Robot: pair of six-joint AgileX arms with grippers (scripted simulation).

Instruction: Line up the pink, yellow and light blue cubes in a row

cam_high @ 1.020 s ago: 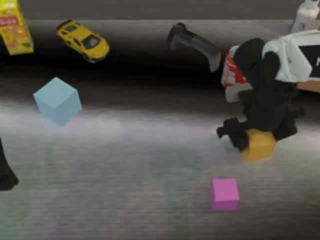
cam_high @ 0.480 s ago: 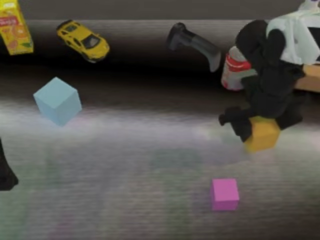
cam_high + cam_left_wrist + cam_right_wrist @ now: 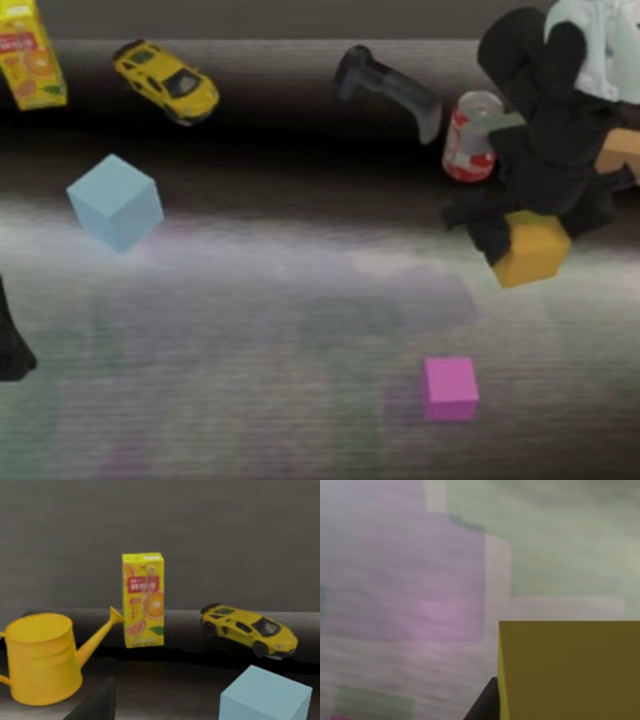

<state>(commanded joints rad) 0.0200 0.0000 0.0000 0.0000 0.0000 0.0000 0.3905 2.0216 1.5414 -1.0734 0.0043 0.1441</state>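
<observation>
**A:** Where's your right end effector (image 3: 528,243)?

**B:** At the right side of the worktop (image 3: 300,330), clamped on the yellow cube (image 3: 531,249). In your right wrist view that cube (image 3: 570,670) fills the lower corner, with one dark finger (image 3: 482,705) against its side. From the top view the cube sits tilted, with its shadow falling on the worktop off to its left.

**A:** And the other two cubes?

**B:** The pink cube (image 3: 449,387) rests on the worktop nearer the front edge, left of the yellow one and well apart from it. The light blue cube (image 3: 115,200) sits far over on the left side.

**A:** What's around them?

**B:** A red soda can (image 3: 470,137) lies just behind your right arm, beside a black handheld scanner (image 3: 388,88). A yellow toy car (image 3: 166,80) and an orange juice carton (image 3: 30,52) stand at the back left; your left wrist view adds a yellow watering can (image 3: 42,657).

**A:** Your left end effector?

**B:** Parked at the left edge (image 3: 12,345); you cannot tell whether its fingers are apart.
</observation>
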